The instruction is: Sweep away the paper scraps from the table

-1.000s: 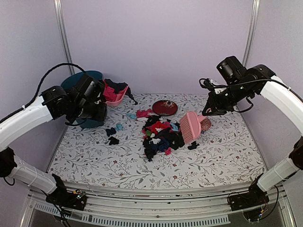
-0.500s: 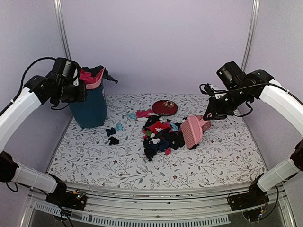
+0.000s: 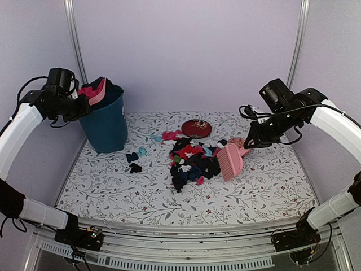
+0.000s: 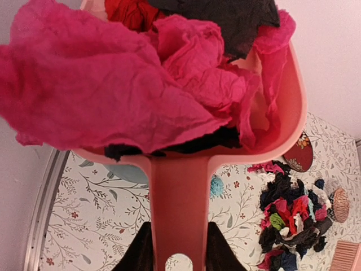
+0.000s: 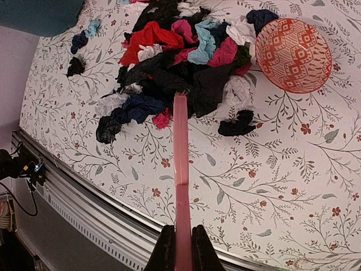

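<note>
Since the earlier frames, the loaded dustpan (image 3: 96, 90) is carried over the teal bin (image 3: 110, 127) at the bench's (image 3: 113, 195) far left corner, and the brush (image 3: 230, 160) is lowered against the heap's right side. The dustpan's handle is clamped by the left fingers (image 4: 140, 253), seemingly so its load can be tipped in. The brush handle is pinched by the right fingers (image 5: 165, 248), bristles down for another sweep. Most paper scraps (image 3: 192, 161) are heaped mid-bench, towards the far edge.

The paper scraps (image 3: 192, 164) lie on the table (image 3: 113, 192), brush (image 3: 230, 161) just right, bin (image 3: 107, 127) back-left
</note>
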You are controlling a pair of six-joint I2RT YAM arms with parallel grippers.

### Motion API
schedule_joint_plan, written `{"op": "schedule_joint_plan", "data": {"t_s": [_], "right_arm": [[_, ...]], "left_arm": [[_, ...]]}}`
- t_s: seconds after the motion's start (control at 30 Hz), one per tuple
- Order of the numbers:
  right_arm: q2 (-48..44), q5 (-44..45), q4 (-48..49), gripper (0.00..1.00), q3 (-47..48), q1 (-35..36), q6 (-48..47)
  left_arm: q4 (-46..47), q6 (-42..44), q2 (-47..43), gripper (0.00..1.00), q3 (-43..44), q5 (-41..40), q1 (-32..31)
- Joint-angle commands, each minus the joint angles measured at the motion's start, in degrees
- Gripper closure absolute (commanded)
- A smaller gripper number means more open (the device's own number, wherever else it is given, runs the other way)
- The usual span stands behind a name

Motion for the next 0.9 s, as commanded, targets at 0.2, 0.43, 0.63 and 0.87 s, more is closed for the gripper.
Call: {"op": "schedule_joint_plan", "data": {"t_s": [0.2,0.43,0.63,0.87], "right_arm": [[-3.96,-1.28,2.99,0.98,-3.42,-0.38,0.72],[-6.55,-2.01,4.68,0.98,-7.50,-0.42,1.60],[-8.21,-2.14,5.68,0.98,-9.70,-0.47,2.29],[-8.40,-2.33,6.32,0.98,-10.29,-0.43,2.46]], "left_arm": [[2.01,-10.77,0.79,0.81,-1.32,16.03,7.26],[8.11,-19.54,2.39,0.80,-4.30,31.24,13.05],[14.80,-27.99,3.69,0.80,-6.21,39.95,15.04],[26.21,-39.07,2.56,0.80,-10.95,47.40,16.10]]}}
